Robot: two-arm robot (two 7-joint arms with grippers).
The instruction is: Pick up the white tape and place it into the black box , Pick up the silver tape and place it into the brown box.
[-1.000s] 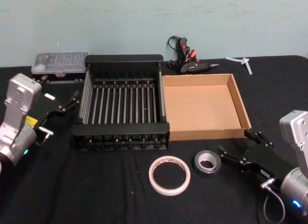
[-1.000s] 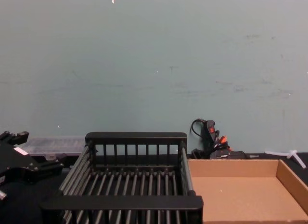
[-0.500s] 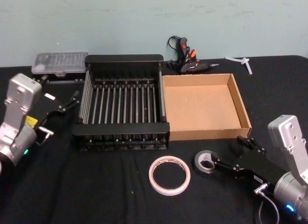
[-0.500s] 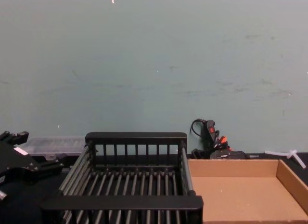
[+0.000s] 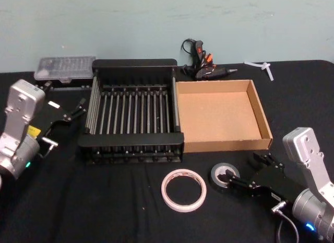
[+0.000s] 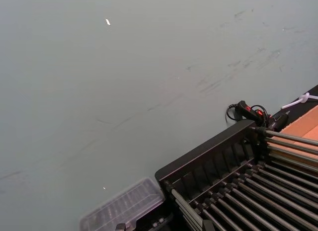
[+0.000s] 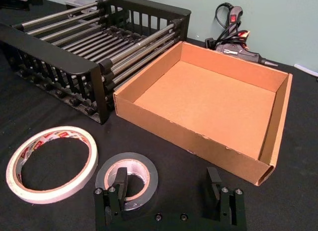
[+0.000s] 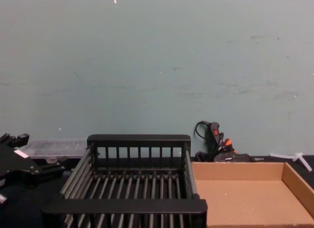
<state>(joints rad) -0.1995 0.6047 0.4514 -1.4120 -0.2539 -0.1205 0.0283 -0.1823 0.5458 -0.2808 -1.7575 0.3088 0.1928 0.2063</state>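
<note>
Right hand (image 7: 169, 198), spread wide, straddles the silver tape (image 7: 126, 180); white tape (image 7: 49, 163) bears unreadable red print.

In front of you is a counter (image 5: 130, 211) covered in black cloth. On it, the black box (image 5: 133, 110) sits left of centre, with the brown box (image 5: 222, 115) touching its right side. Nearer you lie the white tape (image 5: 183, 189) and, just to its right, the silver tape (image 5: 223, 174), both flat. Along the far edge you have a clear plastic case (image 5: 65, 68) at left, a black glue gun (image 5: 201, 62) behind the boxes, and a small white plastic piece (image 5: 261, 67) at right.
</note>
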